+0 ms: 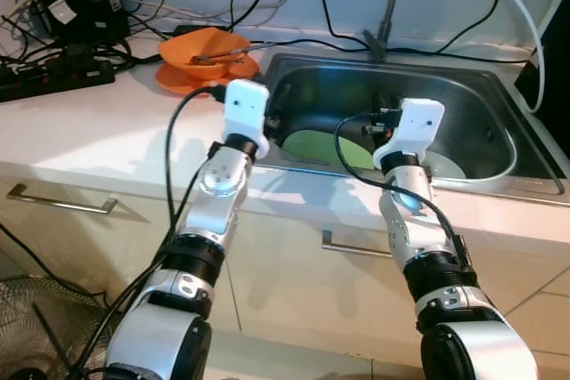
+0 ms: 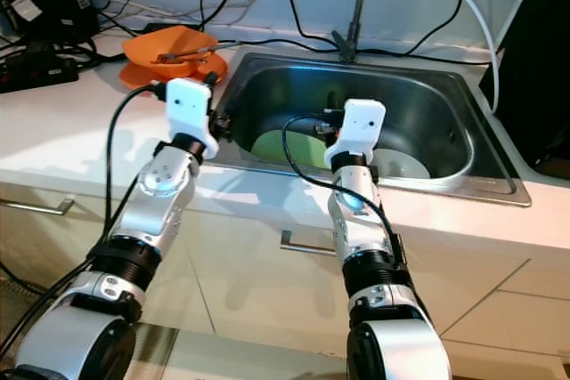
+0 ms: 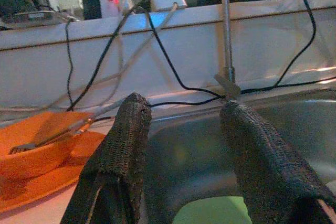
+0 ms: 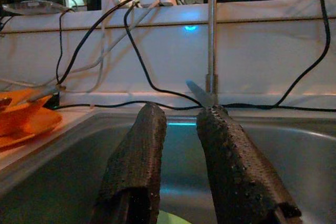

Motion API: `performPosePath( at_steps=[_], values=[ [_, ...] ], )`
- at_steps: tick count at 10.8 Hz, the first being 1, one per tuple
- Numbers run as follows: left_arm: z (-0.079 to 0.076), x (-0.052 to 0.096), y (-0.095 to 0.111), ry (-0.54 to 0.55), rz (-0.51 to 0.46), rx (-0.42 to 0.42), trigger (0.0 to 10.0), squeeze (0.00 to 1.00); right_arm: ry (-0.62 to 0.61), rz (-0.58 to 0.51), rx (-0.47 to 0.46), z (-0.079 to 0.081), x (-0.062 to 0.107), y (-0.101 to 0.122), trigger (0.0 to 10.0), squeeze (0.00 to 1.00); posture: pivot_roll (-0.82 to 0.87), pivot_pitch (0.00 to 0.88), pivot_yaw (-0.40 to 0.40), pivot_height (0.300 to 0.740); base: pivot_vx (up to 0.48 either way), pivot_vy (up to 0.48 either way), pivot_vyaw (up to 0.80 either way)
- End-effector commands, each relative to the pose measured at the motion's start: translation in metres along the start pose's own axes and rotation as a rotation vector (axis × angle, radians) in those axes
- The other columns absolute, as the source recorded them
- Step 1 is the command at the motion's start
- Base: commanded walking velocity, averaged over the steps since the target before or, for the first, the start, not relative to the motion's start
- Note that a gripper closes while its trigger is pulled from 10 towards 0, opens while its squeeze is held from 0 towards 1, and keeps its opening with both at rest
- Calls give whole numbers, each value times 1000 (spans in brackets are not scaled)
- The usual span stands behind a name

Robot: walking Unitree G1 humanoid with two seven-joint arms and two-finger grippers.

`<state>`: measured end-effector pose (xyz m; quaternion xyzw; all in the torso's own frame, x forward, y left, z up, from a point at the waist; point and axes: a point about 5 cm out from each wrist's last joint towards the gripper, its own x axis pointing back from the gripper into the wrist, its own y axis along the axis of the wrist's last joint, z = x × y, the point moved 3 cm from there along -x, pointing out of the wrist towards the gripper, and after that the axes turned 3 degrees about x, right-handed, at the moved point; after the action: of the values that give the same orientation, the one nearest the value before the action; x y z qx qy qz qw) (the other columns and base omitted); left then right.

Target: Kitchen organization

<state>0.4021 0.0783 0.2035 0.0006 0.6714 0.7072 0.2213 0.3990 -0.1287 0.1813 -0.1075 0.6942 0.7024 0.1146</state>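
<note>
- The steel sink (image 1: 499,144) is set into the white desk (image 1: 98,135), and both arms reach over its near rim; the faucet (image 1: 392,6) rises from the far rim.
- Inside the basin lie a green plate (image 1: 325,147) toward the left and a white plate (image 1: 445,169) toward the right, both flat on the bottom, so neither offers a long axis and only the rims give a hold.
- On the desk just left of the sink sit orange dishes (image 1: 200,60) with a utensil (image 1: 223,57) lying across them.
- The left gripper (image 3: 181,145) hovers above the sink's near-left corner with its fingers well apart and nothing between them; in the left wrist view the green plate lies directly below and slightly ahead of the fingers.
- The right gripper (image 4: 181,150) hangs over the middle of the basin, fingers a narrow gap apart and empty; a sliver of green shows beneath them in the right wrist view.
- The relation that matters: the green plate lies between the two grippers and under both, with the left looking slightly nearer its left rim, while the white plate lies just right of the right gripper, which is clearly the nearer arm for it.
- Either pick likely calls for a downward reach to a plate's edge.
</note>
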Motion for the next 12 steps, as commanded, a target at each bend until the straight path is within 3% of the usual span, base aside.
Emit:
performPosePath(
  at_steps=[1,6,12],
  values=[
    [-3,-4,4,-16,-11,-8,10000,0,-5,-21,10,-1,-4,8,10000,0,88,0,27,740,0,0,0],
    [14,6,-7,69,19,7,10000,0,37,20,-21,15,1,-1,10000,0,150,0,-7,740,0,0,0],
    [19,11,-9,89,37,-9,10000,0,43,45,-45,20,5,-7,10000,0,165,0,-2,740,0,356,0]
  ],
)
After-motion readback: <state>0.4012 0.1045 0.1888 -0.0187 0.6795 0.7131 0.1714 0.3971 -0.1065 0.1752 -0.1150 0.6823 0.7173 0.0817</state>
